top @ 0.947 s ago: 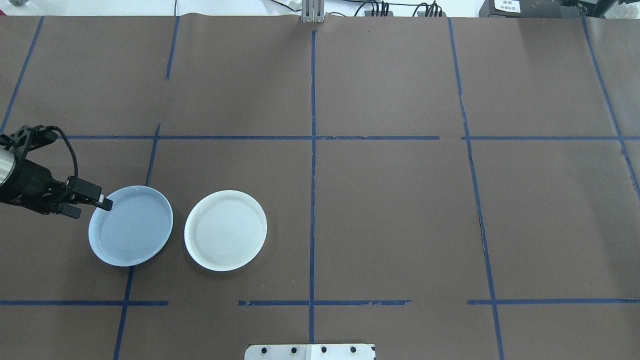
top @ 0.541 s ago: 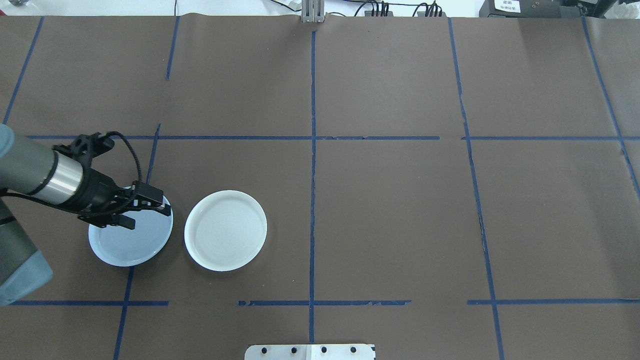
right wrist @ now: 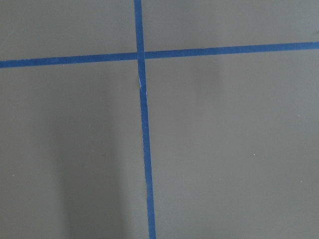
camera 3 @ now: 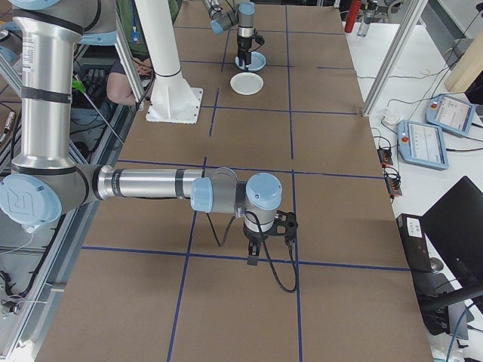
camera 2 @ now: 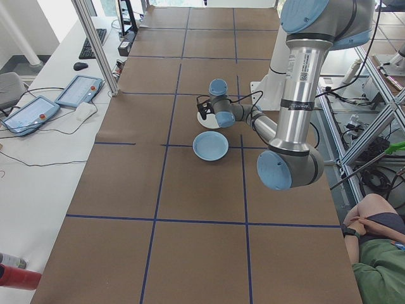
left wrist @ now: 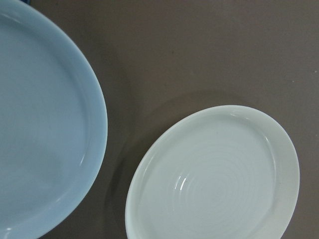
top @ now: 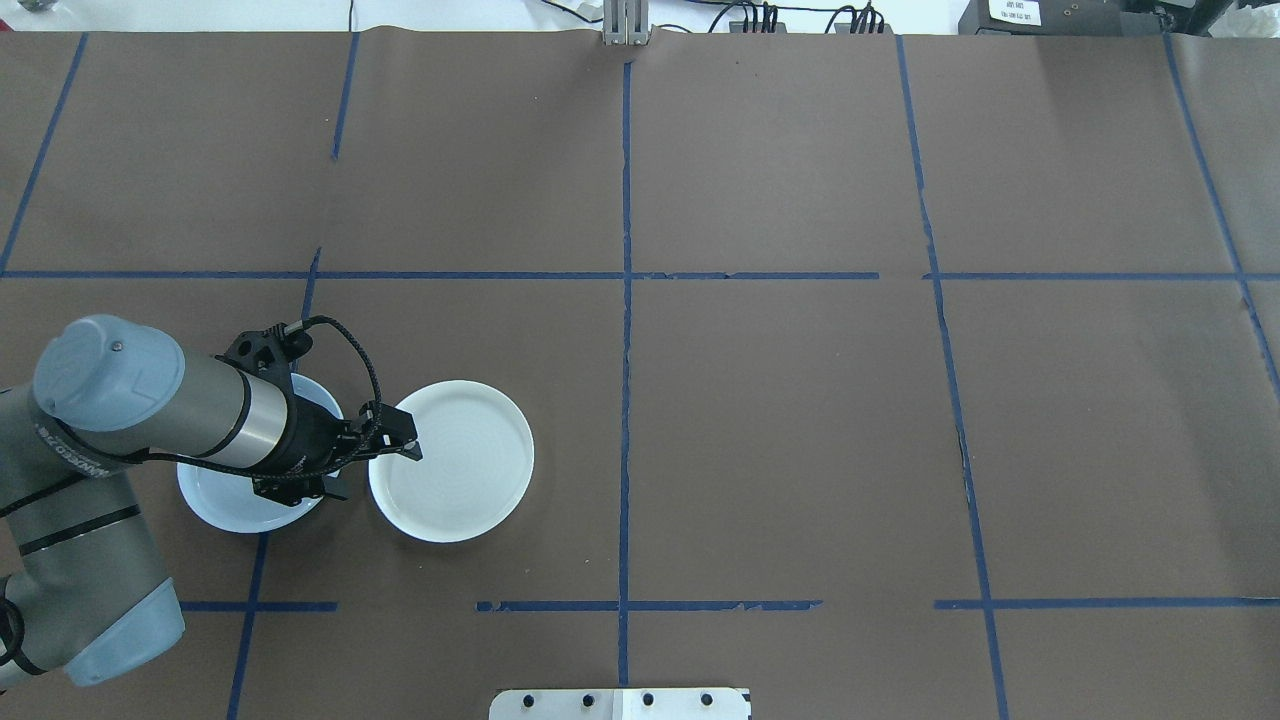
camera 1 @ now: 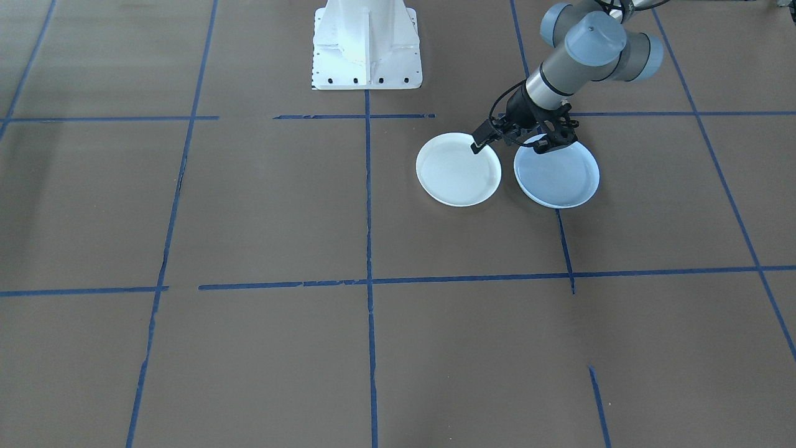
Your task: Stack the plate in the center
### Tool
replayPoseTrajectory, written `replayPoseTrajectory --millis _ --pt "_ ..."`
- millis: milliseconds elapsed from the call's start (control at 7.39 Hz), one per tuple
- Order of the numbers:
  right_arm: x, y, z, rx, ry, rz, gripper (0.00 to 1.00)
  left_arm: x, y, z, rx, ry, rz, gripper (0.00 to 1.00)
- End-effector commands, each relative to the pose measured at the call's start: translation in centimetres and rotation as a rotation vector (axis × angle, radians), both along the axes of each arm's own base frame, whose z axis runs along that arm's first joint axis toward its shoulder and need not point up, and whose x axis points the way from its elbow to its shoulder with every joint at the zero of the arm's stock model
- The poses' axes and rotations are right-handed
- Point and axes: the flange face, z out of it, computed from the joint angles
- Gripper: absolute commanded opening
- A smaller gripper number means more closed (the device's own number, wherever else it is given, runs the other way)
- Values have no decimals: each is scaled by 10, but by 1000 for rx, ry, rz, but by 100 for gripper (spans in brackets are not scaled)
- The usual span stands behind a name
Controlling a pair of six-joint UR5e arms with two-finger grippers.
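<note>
At the lower left of the overhead view we are seeing the pale-blue plate (top: 225, 500) lying flat on the counter (top: 780, 420), partly covered by the left arm (top: 190, 420). Just to its right, apart from it, the white plate (top: 465, 470) is lying. The left gripper (top: 385, 455) is hanging over the gap and the white plate's near rim, jaws spread, pinching nothing. The right gripper (camera 3: 256, 253) is showing only in the right side view; we cannot tell its jaws' state.
</note>
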Motion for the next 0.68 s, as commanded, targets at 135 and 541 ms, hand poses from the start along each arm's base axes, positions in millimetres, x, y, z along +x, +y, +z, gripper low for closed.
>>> replayPoseTrajectory --millis 135,541 --pt "0 0 0 0 0 0 100 17 9 9 -29 -57 -58 100" --pt "0 0 0 0 0 0 100 28 8 21 -31 -84 -61 85"
